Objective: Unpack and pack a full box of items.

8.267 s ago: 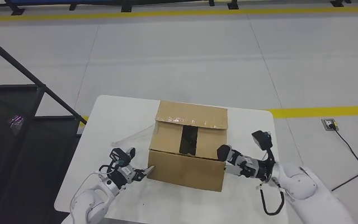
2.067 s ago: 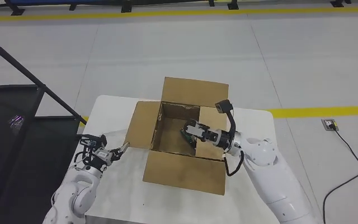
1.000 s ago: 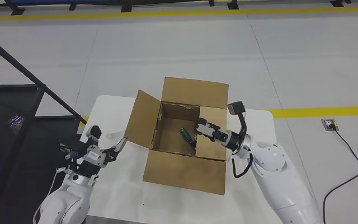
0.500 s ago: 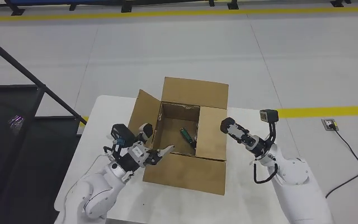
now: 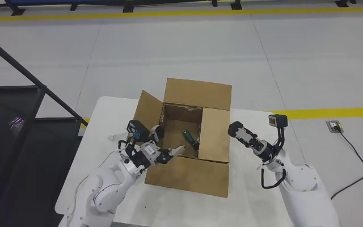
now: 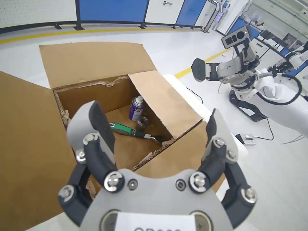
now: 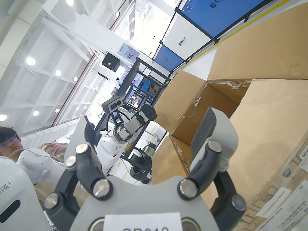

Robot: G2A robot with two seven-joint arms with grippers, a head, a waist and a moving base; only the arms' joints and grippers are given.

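The cardboard box (image 5: 190, 176) stands open on the white table (image 5: 110, 116); its left and back flaps are raised and its right flap (image 5: 214, 133) leans inward. Inside lie a green-handled tool (image 5: 189, 138) (image 6: 124, 129), a blue spray can (image 6: 135, 108) and a small dark cylinder (image 6: 142, 122). My left gripper (image 5: 169, 143) (image 6: 156, 131) is open and empty at the box's front-left corner, over the rim. My right gripper (image 5: 235, 129) (image 7: 148, 131) is open and empty just outside the right wall (image 7: 269, 111), level with the top edge.
A dark metal frame (image 5: 22, 85) stands left of the table. Bare tabletop lies to the left of the box and along the front edge. Beyond the table is open grey floor with yellow lines (image 5: 317, 113).
The box, once shut, now stands open. My right gripper drew back out of the box to its right side, and my left gripper came in from the left to the front-left corner.
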